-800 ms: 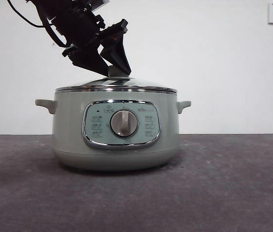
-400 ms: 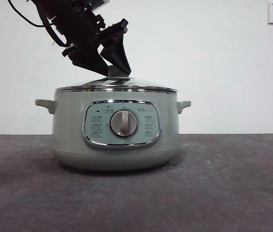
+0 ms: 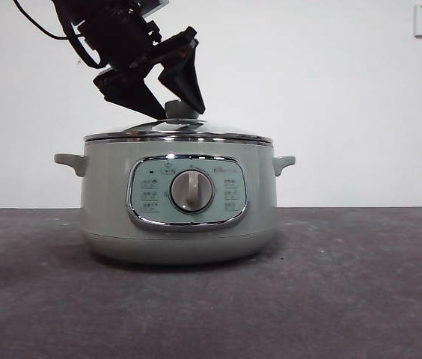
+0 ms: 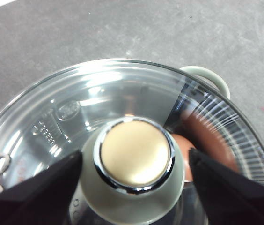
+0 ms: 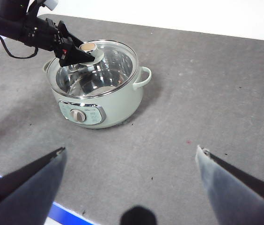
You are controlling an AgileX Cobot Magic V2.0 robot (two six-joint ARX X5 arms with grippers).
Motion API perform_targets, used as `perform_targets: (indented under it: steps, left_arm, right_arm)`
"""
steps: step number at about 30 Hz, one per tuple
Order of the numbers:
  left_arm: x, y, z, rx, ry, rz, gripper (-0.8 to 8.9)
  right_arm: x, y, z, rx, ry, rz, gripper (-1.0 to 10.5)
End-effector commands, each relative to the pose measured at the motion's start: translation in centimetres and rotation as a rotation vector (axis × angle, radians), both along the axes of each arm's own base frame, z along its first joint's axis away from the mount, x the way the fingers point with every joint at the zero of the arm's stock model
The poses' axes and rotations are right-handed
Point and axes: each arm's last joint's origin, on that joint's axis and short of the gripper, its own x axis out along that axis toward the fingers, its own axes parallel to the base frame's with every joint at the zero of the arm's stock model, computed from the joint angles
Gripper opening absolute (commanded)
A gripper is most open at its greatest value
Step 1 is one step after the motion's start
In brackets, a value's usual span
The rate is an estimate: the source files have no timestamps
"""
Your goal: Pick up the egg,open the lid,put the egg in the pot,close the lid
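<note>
I judge the last step to be in hand, or just done: the lid (image 3: 179,132) sits on the pot (image 3: 179,202), its chrome rim level on the pot's rim all round in the front view; through the glass in the left wrist view I see the egg (image 4: 182,151), brown-orange, down inside the pot beside the knob (image 4: 135,152), partly hidden by it, with a smeared reflection of it on the glass.

My left hand (image 4: 135,180) hangs over the lid with the knob between its jaws; the jaws stand wide, one on each side of the knob, and in the left wrist view there is a clear gap on both sides, so I take it to grip nothing; from the front the tips hover just above the dome, flanking the knob, and I cannot tell whether either tip brushes the glass.

My right hand (image 5: 132,164) waits well apart from the pot, high over the bare grey surface (image 5: 207,108), jaws spread wide and empty.

What I would do next: lift the left hand straight up off the knob, keeping the jaws apart so neither tip catches the knob or drags the lid askew; then check that the rim is seated all round the pot.
</note>
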Motion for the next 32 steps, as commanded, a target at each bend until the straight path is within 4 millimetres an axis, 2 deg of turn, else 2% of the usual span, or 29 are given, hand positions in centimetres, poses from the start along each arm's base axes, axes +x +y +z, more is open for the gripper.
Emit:
perform_targets:
  steps: [1,6,12,17,22,24,26,29,32]
  left_arm:
    - [0.1,-0.1,0.5,0.004,0.005,0.0,4.09]
    - [-0.2,0.0,2.6,0.022,0.039,-0.002,4.09]
    - [-1.7,0.6,6.4,0.037,0.148,-0.046,4.09]
    - [-4.0,1.5,10.0,-0.008,0.245,-0.135,4.07]
    - [-6.5,2.4,12.7,-0.062,0.276,-0.206,4.0]
    - [-7.6,2.8,13.4,-0.079,0.279,-0.214,3.45]
    - [-8.7,3.1,14.0,-0.09,0.285,-0.212,2.12]
    - [-10.2,3.5,14.7,-0.084,0.292,-0.227,0.0]
    - [-11.6,3.7,15.1,-0.072,0.301,-0.249,-0.08]
  right_arm:
    - [-0.2,-0.1,-0.4,-0.007,0.023,-0.005,4.7]
    - [-0.2,-0.1,-0.4,-0.009,0.022,-0.008,4.7]
    - [-0.1,-0.1,-0.4,-0.012,0.02,-0.015,4.7]
    - [-0.1,-0.2,-0.4,-0.026,0.015,-0.035,4.7]
    - [0.0,-0.1,-0.4,-0.028,0.017,-0.035,4.7]
    - [0.0,-0.1,-0.5,-0.028,0.017,-0.035,4.7]
    - [0.0,-0.1,-0.5,-0.028,0.018,-0.035,4.4]
    - [0.0,-0.1,-0.5,-0.028,0.017,-0.035,2.6]
    - [0.0,-0.1,-0.5,-0.028,0.018,-0.035,0.9]
